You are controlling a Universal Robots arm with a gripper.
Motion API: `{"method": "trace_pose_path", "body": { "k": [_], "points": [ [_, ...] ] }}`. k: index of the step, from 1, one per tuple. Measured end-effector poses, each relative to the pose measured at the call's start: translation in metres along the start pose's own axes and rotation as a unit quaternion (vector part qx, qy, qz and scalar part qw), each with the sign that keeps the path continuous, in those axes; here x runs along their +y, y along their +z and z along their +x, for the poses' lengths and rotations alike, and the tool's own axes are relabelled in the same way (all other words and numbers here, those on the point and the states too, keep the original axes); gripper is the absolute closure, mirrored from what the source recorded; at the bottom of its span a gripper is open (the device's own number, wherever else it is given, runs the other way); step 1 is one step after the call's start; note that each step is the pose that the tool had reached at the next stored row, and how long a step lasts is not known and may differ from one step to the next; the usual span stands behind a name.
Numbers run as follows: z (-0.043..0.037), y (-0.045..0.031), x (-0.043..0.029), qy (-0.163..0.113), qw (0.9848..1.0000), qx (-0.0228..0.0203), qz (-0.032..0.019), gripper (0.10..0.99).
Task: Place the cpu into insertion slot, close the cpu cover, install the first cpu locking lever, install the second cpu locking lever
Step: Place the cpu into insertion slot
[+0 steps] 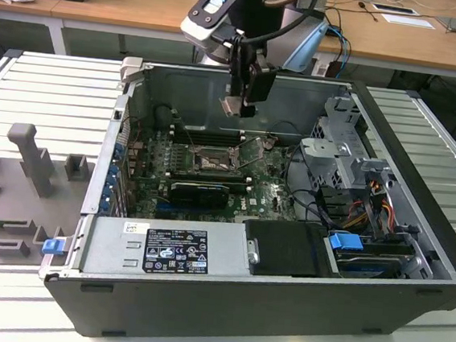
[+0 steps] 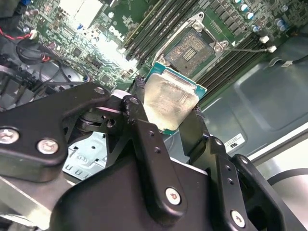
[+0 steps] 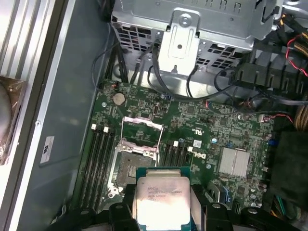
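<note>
In the exterior view the gripper (image 1: 236,107) hangs above the insertion slot (image 1: 212,163), inside the open computer case (image 1: 223,308), clamped on the cpu (image 1: 232,105).

In the second wrist view the cpu (image 2: 169,103) sits pinched between the black fingers (image 2: 144,139), well clear of the bare slot (image 2: 192,50).

In the first wrist view the cpu cover (image 3: 140,134) stands swung open beside the slot (image 3: 132,166). By my reckoning nothing is seated yet; placing, closing and locking all remain.

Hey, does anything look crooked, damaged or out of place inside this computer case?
Nothing stands out. The tool grips the chip above the board, the socket lies bare with its cover swung up, and no damage shows.
</note>
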State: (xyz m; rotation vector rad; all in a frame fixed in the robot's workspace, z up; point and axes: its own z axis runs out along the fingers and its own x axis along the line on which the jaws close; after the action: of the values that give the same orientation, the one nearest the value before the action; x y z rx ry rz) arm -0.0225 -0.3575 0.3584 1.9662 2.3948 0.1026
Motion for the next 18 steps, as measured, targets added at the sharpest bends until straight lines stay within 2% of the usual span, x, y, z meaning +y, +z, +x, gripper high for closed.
{"method": "trace_pose_path", "body": {
  "k": [8, 18],
  "points": [
    [0.0000, 0.0027, -0.0002, 0.022, 0.9998, -0.0017, -0.0002, 0.557],
    [0.0000, 0.0049, -0.0004, 0.034, 0.9994, -0.0026, -0.0003, 0.557]
  ]
}}
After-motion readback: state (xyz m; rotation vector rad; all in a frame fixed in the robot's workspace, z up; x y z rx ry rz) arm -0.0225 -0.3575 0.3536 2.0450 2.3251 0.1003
